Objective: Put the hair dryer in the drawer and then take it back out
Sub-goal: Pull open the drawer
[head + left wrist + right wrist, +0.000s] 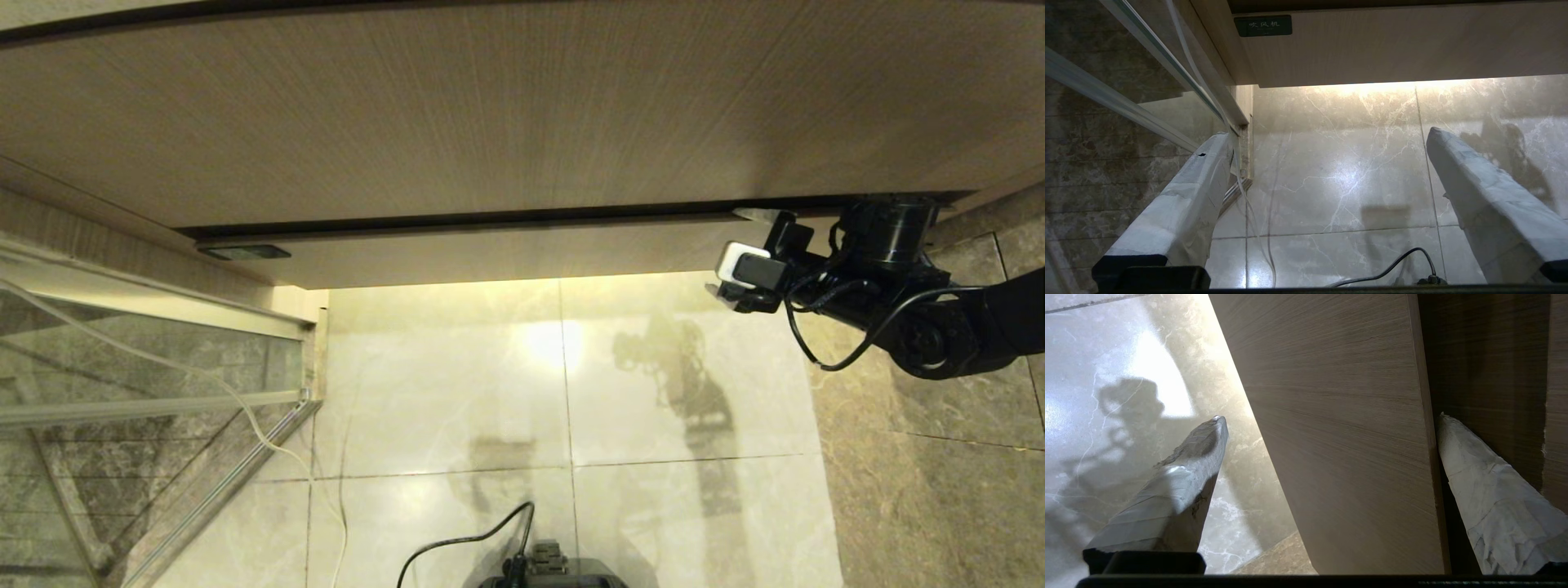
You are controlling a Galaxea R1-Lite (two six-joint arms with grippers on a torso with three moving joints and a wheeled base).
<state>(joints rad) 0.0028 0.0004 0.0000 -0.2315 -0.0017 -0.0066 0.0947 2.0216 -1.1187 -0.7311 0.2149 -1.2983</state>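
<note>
The drawer [490, 255] shows as a narrow beige wood-grain strip under the taller panel, with a dark slit along its top edge. It carries a small green label [1263, 25] at its left end. My right gripper [775, 219] is at the drawer's right end, open. In the right wrist view the drawer front [1339, 437] stands between the jaws of the right gripper [1332, 417]: one finger is over the floor in front, the other in the dark gap behind the front's edge. My left gripper [1327, 134] hangs open and empty over the floor. The hair dryer is out of view.
The taller wood-grain panel [490, 106] fills the top of the head view. A glass partition with a metal frame [147, 367] stands on the left, and a white cord [245, 416] runs down beside it. A black cable [457, 543] lies on the marble floor [457, 384].
</note>
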